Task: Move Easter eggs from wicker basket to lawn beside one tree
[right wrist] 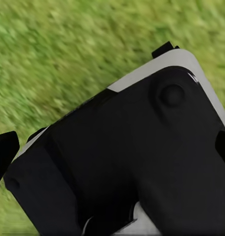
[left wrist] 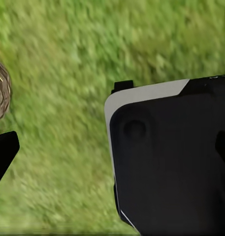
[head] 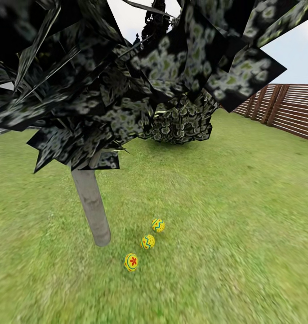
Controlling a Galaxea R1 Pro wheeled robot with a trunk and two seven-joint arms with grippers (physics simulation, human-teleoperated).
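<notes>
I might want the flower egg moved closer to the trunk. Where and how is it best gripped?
Probably from straight above, fingers closing across the middle of the flower egg. It lies alone on the grass, apart from the zigzag egg, so both sides are free; its round shell would slip if pinched near an end.

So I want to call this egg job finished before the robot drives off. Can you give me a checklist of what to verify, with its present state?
1. Three eggs on the lawn: ok. The flower egg, the middle zigzag egg and the far zigzag egg all lie on grass.
2. All beside one tree: ok, in a row near the pale grey trunk.
3. Eggs apart from the trunk: ok.
4. Basket emptied: cannot tell; just a sliver of wicker basket shows.
5. Hands free: ok.
</notes>
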